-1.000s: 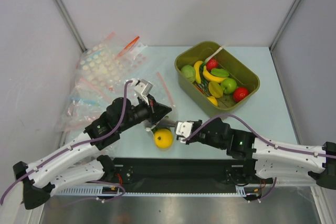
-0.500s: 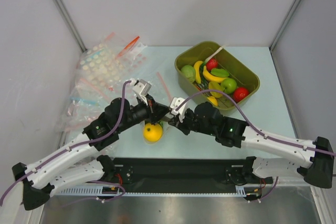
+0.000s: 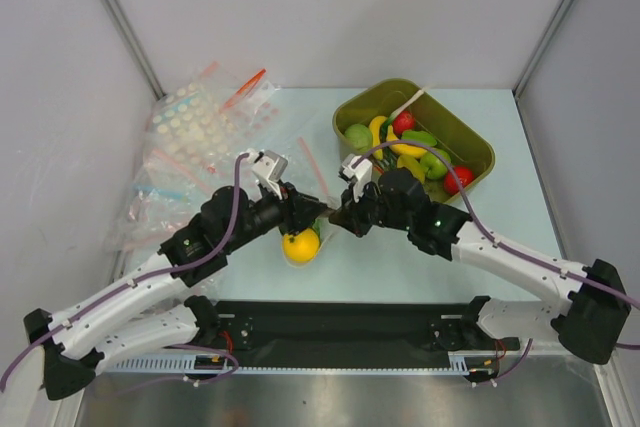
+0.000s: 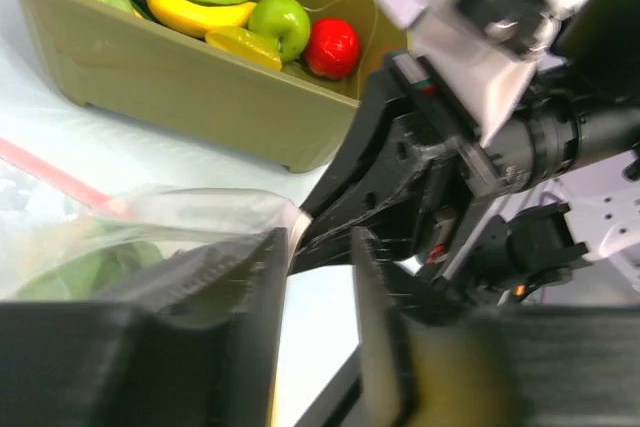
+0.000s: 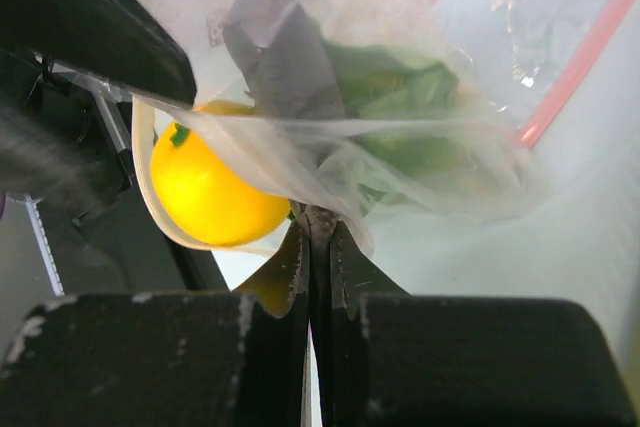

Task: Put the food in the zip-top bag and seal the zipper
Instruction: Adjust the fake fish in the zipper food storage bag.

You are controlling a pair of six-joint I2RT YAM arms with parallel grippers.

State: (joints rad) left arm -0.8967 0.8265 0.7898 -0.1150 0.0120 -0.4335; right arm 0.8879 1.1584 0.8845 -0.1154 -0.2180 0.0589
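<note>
Clear, soft film of the zip-top bag (image 5: 440, 162) wraps the ruffled green lettuce (image 5: 400, 97). The smooth round yellow-orange fruit (image 5: 205, 182) sits at the bag's mouth, left of the olive bin (image 4: 180, 77) on the pale tabletop (image 3: 520, 197). The bin is hard-walled and holds glossy bananas and red and green fruit. The right pincer (image 5: 318, 237) is pinched tight on the bag's edge. The left pincer (image 4: 320, 247), facing it from the side away from the bin, stands narrowly apart, film brushing one finger. A pink strip (image 5: 580, 47) lies just beside the bag. A pile of clear bags (image 3: 190, 137) lies far left of the bin.
</note>
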